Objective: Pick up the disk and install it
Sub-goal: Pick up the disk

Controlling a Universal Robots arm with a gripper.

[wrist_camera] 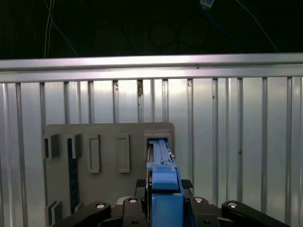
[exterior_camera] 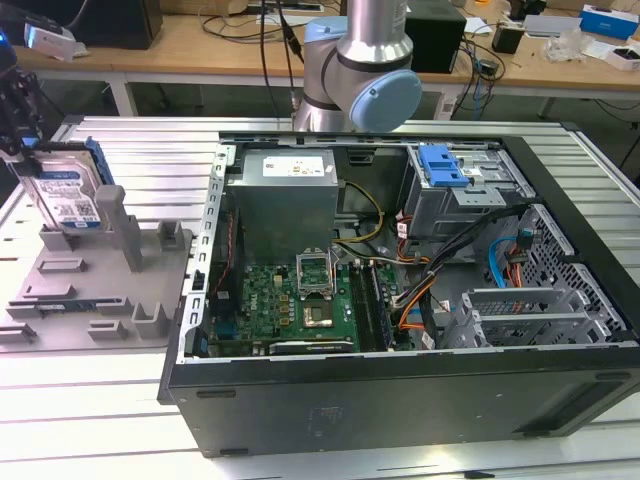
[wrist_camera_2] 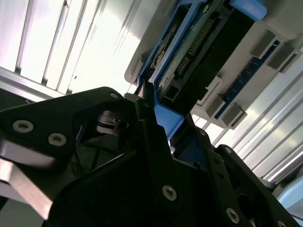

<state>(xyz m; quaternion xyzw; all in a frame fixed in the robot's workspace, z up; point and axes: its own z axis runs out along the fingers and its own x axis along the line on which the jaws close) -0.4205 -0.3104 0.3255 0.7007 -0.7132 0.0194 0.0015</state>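
Pincer (wrist_camera: pixel 164 190) noted clenched on the blue-framed upper edge of the disk (exterior_camera: pixel 66 196). Disk is stood on edge in a slot of the grey holder (exterior_camera: pixel 112 292) directly beneath, likely so that edge is presented for gripping. Open computer case (exterior_camera: pixel 400 300) is set well apart from the pincer.

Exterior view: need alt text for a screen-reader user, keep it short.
At the exterior view's left, the gripper grips the top of the disk, which stands upright in a grey fixture tray on a ribbed metal table. To the exterior view's right lies an open computer case, its motherboard and drive cage exposed.
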